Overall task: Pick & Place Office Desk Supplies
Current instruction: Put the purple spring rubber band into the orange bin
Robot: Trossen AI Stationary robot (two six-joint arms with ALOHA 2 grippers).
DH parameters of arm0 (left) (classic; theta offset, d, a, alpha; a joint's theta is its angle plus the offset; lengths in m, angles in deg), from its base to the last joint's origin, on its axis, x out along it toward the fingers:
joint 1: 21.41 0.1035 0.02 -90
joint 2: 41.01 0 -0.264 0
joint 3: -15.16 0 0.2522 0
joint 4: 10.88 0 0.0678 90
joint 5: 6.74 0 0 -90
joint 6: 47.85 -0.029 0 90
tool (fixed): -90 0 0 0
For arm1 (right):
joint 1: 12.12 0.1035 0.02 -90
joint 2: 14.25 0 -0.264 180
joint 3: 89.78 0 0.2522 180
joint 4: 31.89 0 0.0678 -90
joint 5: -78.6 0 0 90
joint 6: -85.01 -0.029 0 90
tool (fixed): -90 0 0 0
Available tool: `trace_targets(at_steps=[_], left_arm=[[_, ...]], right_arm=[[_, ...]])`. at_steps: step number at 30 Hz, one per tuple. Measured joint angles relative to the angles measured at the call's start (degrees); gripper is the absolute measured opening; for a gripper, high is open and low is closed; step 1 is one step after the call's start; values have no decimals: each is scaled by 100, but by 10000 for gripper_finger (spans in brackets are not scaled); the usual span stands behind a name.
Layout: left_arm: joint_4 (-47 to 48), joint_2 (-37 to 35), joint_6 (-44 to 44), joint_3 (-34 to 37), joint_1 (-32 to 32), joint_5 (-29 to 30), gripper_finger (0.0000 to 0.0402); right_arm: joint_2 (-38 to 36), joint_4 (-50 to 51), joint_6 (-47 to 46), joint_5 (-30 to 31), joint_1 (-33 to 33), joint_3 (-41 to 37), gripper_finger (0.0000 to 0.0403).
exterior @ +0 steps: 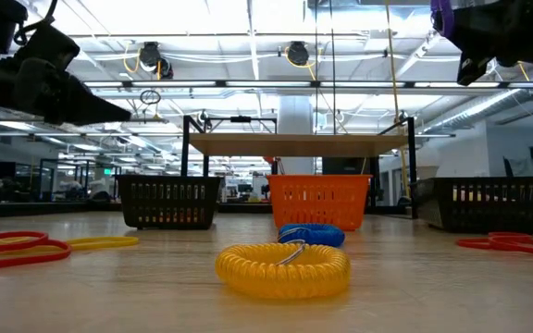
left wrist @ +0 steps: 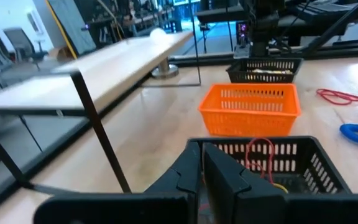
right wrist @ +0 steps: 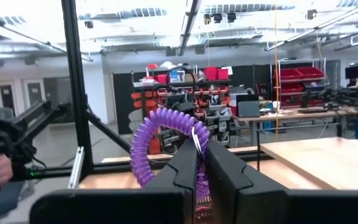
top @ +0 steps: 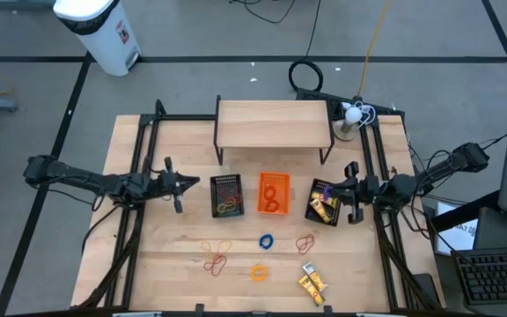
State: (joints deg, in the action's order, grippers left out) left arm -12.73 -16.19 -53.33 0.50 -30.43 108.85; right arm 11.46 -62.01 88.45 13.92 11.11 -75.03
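**Poster 1:** High view sums it up: the right claw (top: 349, 188) hangs over the right-hand black mesh tray (top: 324, 203), the left claw (top: 176, 186) sits just beside the left black mesh tray (top: 227, 195), and the orange tray (top: 273, 194) is between the two. What's the right one got?

**Poster 2:** A purple coil ring (right wrist: 160, 146). Right wrist view shows the fingers (right wrist: 185, 168) pinched shut on it, with the coil arching up above them. It's up in the air, not in any tray.

**Poster 1:** And the left claw?

**Poster 2:** Closed with nothing in it. In the left wrist view the two fingers (left wrist: 219, 177) are pressed together, pointing at the far wall of its mesh tray, and red and yellow bands (left wrist: 263, 163) lie inside that tray.

**Poster 1:** Rest of the stuff is loose on the wooden surface (top: 165, 273). Blue ring (top: 266, 240) near the middle, orange ring (top: 259, 273) closer to the front edge, red and tan rubber bands (top: 217, 258) on the left side, another red band (top: 305, 243) on the right.

**Poster 2:** Plus yellow oblong pieces (top: 312, 282) at the front right. The right tray holds something yellowish too, probably more of the same, but it's too small to call. Low view has the orange ring right up front, with the blue one just behind it.
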Motion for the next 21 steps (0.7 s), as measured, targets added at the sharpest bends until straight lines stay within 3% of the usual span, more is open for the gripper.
trace_targets(at_steps=[10, 21], left_arm=[[-514, 4, -281, 0, 0, 3, 24], [-22, 4, 1320, 0, -13, -103, 24]], right_arm=[[109, 247, 94, 89, 0, -5, 10], [755, 476, -177, 303, -2, -11, 10]])
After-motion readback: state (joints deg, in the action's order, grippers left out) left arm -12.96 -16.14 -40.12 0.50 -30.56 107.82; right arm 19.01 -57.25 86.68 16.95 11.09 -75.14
